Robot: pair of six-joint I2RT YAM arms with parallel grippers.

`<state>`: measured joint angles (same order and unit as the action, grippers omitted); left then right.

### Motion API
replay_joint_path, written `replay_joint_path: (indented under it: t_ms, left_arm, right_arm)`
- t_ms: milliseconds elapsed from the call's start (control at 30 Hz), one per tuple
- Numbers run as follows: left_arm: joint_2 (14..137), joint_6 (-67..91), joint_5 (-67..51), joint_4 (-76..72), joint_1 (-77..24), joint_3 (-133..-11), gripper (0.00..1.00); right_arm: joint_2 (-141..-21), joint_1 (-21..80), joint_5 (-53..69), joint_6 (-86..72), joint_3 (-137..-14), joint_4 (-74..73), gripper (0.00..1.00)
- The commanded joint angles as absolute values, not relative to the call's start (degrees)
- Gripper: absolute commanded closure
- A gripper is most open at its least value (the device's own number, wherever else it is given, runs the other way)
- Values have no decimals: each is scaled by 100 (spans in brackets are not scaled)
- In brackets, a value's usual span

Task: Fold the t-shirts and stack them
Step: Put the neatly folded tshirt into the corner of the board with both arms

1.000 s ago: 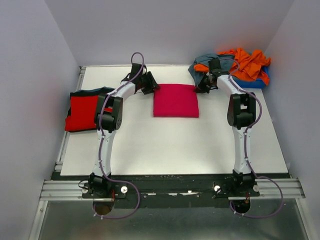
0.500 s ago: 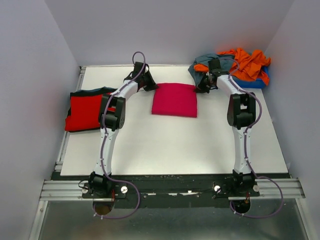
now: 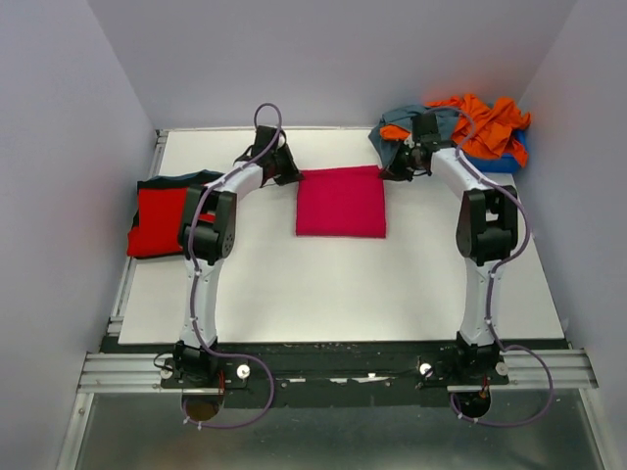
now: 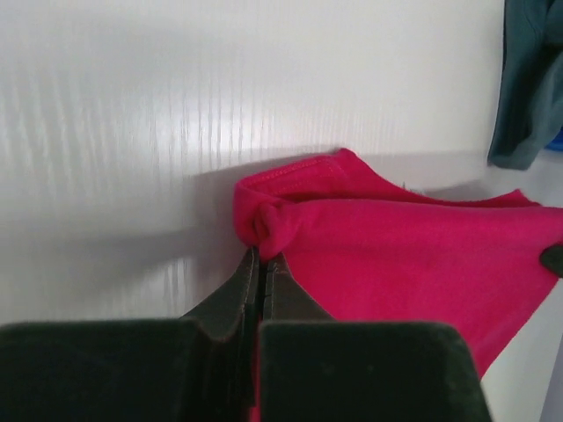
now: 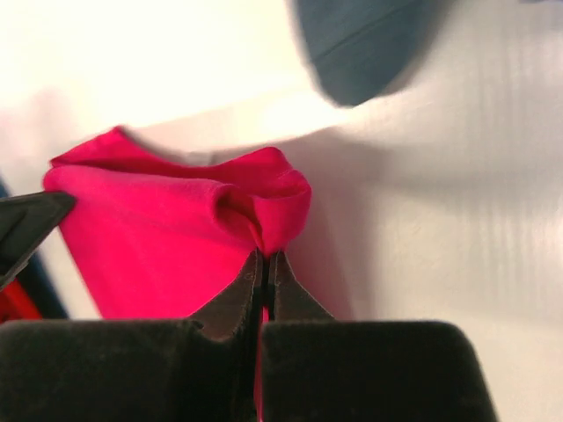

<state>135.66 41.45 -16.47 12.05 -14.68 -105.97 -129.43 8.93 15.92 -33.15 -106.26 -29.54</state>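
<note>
Left wrist view shows the left gripper clamped tight on a bunched corner of the pink t-shirt, the cloth spreading ahead and to its right over the white table; the right gripper pinches the opposite corner the same way, a grey-teal shirt lying just beyond its tips. Seen from above, the pink t-shirt lies as a folded square spanning the gap between both grippers, with the red t-shirt well off to the left gripper's outer side. Moving it cleanly likely calls for raising both corners together, level and evenly apart, so the fold holds
</note>
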Motion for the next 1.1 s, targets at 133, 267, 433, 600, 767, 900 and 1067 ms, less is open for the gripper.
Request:
replay_joint_path:
  t_ms: [133,267,433,600,767,900,1067]
  left_arm:
    - [11042,3779,-1002,782,-1345,-8800,100]
    - [10049,3683,-748,1036,-1222,-8228,100]
    - [8747,3498,-204,1773,-950,-7761,100]
    - [7719,3481,104,2837,-309,-7551,100]
    - [6734,3253,491,3733,307,-7602,100]
    - [6425,2937,1106,4358,763,-7839,100]
    - [6363,2742,1958,4702,1256,-7963,100]
  right_arm:
    - [-11348,1555,1916,-2883,-9994,-2593,99]
    - [-10716,1959,1846,-2830,-9564,-2462,99]
    - [-10073,2416,1951,-2848,-9203,-2128,100]
    - [-9809,2934,2109,-2830,-9193,-1855,99]
    - [-9668,3558,2118,-2874,-9246,-1574,99]
    - [-9948,4024,2100,-2979,-9605,-1547,99]
    - [-10510,4587,1917,-3120,-10106,-1389,99]
